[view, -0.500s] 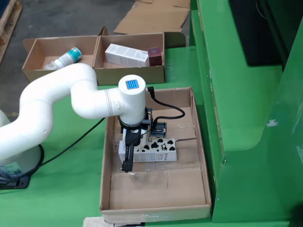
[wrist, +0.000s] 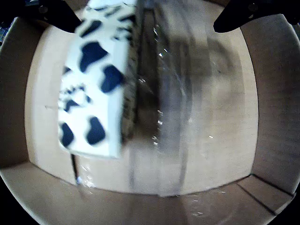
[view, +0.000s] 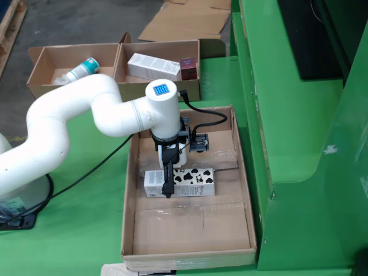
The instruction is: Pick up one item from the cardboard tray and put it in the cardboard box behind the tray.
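Here, in the fixed view, the white jointed robot arm (view: 86,112) reaches in from the left and bends down over a shallow brown cardboard tray (view: 240,172) that sits on the green table (view: 86,218). Its black gripper (view: 168,187) hangs straight down inside that tray, with a dark finger (view: 168,178) lying across the front face of a white rectangular carton with black cow-like spots (view: 179,183). The carton lies on its long side on the tray floor, roughly in the middle, its length running left to right in this view. In the gripper-mounted view the same carton (wrist: 96,79) fills the left half of the picture, tilted and blurred, over the taped brown cardboard floor, while the two dark fingertips (wrist: 51,14) show only at the upper corners, spread wide apart. The jaws appear to straddle the carton, but whether they press on it I cannot tell. Behind the tray, farther up in the fixed view, stands a two-compartment cardboard box (view: 115,54): a white bottle with a teal band (view: 82,69) lies in the left compartment, and a long white box (view: 153,66) and a small dark red box (view: 188,67) are in the right one.
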